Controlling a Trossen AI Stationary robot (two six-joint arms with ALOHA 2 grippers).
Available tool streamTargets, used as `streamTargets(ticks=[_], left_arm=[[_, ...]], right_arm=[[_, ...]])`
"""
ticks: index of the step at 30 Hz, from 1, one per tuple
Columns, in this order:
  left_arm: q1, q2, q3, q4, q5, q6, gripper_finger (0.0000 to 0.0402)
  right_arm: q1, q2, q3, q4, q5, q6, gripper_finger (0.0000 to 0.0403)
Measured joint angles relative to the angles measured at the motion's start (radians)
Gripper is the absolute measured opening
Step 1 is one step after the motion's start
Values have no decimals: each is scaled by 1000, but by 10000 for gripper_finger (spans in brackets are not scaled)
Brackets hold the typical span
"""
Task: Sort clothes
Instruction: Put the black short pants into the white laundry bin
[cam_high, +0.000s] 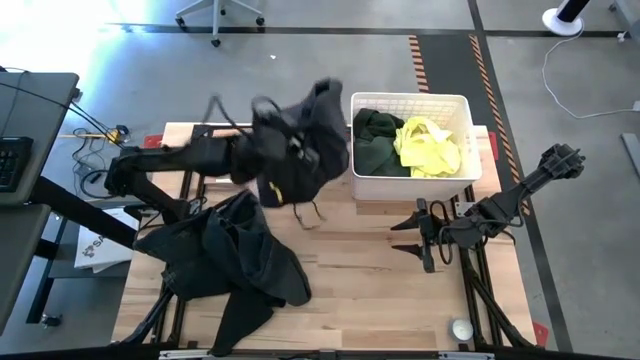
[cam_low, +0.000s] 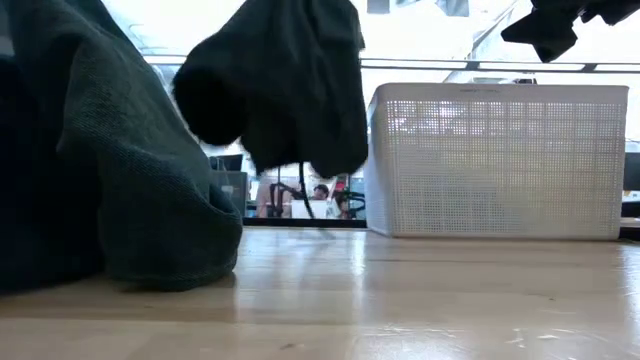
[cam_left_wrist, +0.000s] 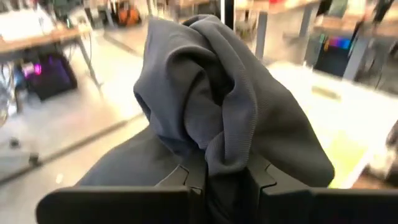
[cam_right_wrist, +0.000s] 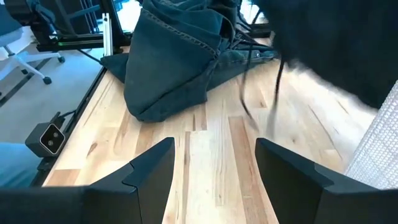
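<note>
My left gripper (cam_left_wrist: 225, 167) is shut on a dark grey hooded garment (cam_high: 300, 145), held up in the air just left of the white lattice basket (cam_high: 462, 108). The garment also shows in the low view (cam_low: 280, 80), with a cord (cam_low: 303, 195) dangling below it. A dark green garment (cam_high: 375, 140) and a neon yellow one (cam_high: 430, 145) lie in the basket. A pile of dark clothes (cam_high: 235, 255) lies on the table's near left part. My right gripper (cam_high: 425, 238) is open and empty over bare wood, in front of the basket. My left gripper pinches a bunched fold of the garment's ribbed fabric (cam_left_wrist: 225, 149) between its two fingers (cam_left_wrist: 194, 177), several layers thick. The arm reaches in from the table's left. The garment bulges out beyond the fingers and hangs below them, slack and clear of the table.
The basket stands at the table's far right (cam_low: 500, 160). The pile of dark clothes fills the near left (cam_right_wrist: 174, 62) and rises high in the low view (cam_low: 100, 160). Bare wood (cam_high: 370, 260) lies between the pile and my right gripper. A small white thing (cam_high: 461, 328) sits near the front right corner.
</note>
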Motion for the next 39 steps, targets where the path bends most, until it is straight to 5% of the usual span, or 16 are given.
streamTargets(ticks=[4,8,20,32,39], left_arm=[[38,-3,92,181,66,170,33],[92,10,107,467,246,303,33],[307,306,133,1292,720,191,33],[382,785,534,1216,838,70,40],[384,868,566,967,762,24,47]], right_arm=[[0,0,0,0,1,-3,220],[0,0,0,0,35,-3,220],[0,0,0,0,43,-18,220],[0,0,0,0,43,-18,220],[0,0,0,-1,40,-18,220]])
